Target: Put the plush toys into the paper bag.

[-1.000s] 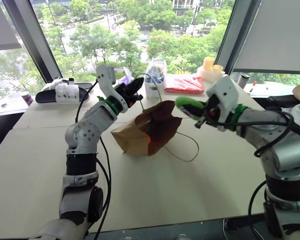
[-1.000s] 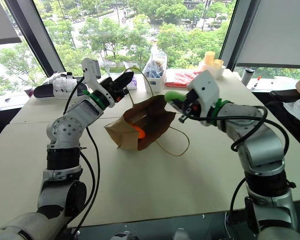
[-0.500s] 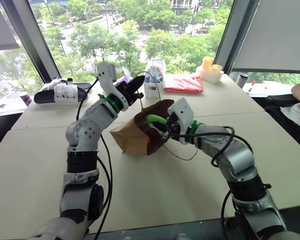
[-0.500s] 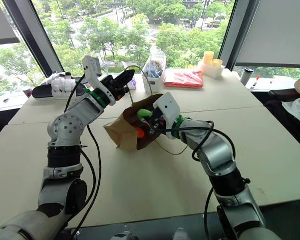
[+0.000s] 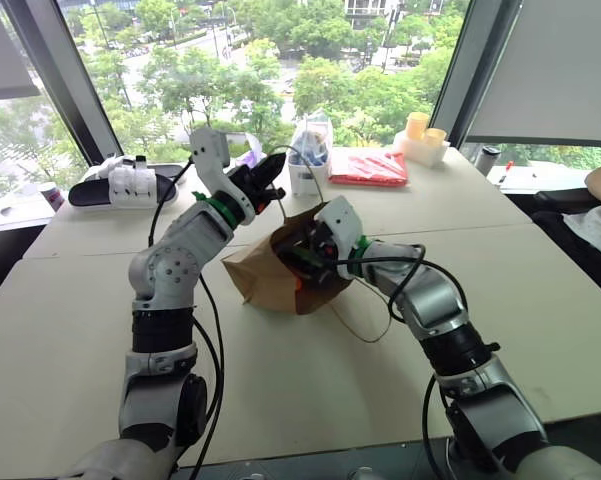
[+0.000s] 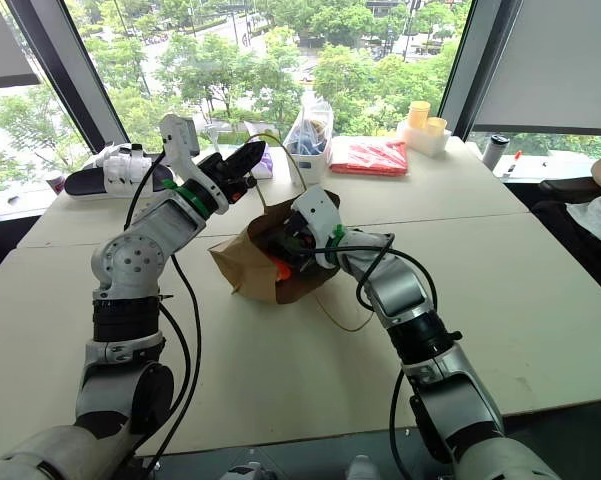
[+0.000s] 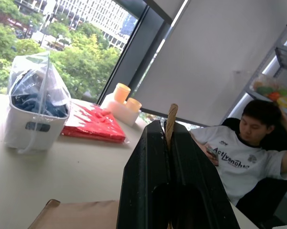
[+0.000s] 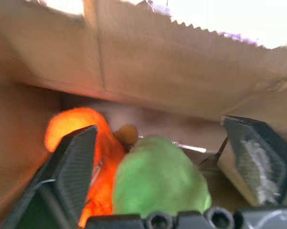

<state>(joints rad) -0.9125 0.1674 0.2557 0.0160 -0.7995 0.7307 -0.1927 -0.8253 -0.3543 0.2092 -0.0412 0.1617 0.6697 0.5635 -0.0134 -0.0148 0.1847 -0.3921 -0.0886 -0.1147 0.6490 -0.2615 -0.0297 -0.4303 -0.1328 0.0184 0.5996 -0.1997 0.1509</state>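
Observation:
The brown paper bag (image 5: 252,276) lies on the table with its mouth held up toward my right side. My left gripper (image 5: 270,173) is shut on the bag's tan string handle (image 7: 171,113) and holds it up. My right gripper (image 8: 158,126) reaches inside the bag's mouth (image 5: 305,252) and stands open. The light green plush toy (image 8: 157,183) rests between its spread fingers, loose on at least one side. The orange plush toy (image 8: 76,126) lies beside it deeper in the bag, glowing through the mouth (image 6: 280,268).
The bag's second handle loop (image 5: 365,322) trails on the table. Behind stand a white basket with a clear plastic bag (image 5: 310,160), a purple pouch (image 5: 251,156), a red packet (image 5: 370,167) and yellow cups (image 5: 420,130). A person (image 7: 239,152) sits at the right.
My right gripper carried the green plush toy leftward and down into the bag's mouth, then opened around it. My left gripper kept still, holding the handle.

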